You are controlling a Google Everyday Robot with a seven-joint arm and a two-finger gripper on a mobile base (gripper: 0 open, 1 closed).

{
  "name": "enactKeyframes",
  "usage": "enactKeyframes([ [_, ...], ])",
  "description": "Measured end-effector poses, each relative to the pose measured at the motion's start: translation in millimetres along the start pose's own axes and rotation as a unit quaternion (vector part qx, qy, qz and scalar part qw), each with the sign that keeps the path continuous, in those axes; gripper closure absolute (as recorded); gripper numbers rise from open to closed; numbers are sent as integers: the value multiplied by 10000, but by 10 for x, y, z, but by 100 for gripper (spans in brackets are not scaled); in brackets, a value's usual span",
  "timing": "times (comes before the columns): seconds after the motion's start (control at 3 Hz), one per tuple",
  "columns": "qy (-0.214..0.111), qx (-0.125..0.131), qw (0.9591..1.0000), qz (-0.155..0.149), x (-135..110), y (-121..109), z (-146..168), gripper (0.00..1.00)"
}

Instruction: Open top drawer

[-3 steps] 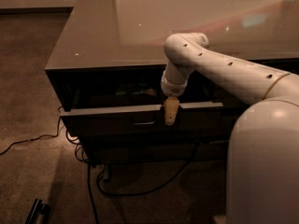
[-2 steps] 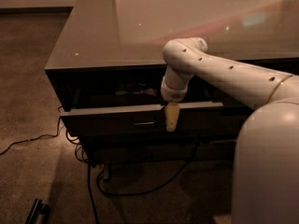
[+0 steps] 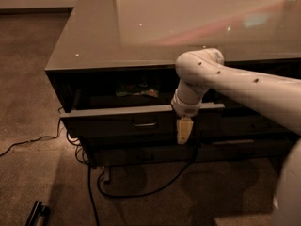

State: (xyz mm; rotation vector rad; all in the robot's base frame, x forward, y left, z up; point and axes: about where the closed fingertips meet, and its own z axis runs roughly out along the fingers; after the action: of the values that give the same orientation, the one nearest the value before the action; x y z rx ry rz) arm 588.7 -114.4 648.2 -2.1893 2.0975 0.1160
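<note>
Top drawer (image 3: 108, 121): part-way out under the cabinet top (image 3: 141, 32), gap much as a second ago.

My gripper (image 3: 184, 132): has slid lower down the drawer front and now hangs pointing down, just right of the metal pull (image 3: 144, 124). Apart or together, I cannot tell.

Judgement: the drawer is open but not fully, and I doubt I have any hold on it.

Room: dim, carpet (image 3: 28, 79). Cabinet top glossy. Black cables (image 3: 90, 187) underneath.

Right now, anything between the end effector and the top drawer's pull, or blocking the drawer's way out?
Nothing visible. The end effector hangs at the top drawer front, just right of its metal pull. The cables lie on the floor, below the drawer's path.
</note>
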Motion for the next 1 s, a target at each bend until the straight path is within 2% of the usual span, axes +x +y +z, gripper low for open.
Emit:
enactKeyframes([
  [0.33,53,57,9999,65,110,345,-71,42],
  [1.0,29,79,9999,87,75,347,-241,88],
])
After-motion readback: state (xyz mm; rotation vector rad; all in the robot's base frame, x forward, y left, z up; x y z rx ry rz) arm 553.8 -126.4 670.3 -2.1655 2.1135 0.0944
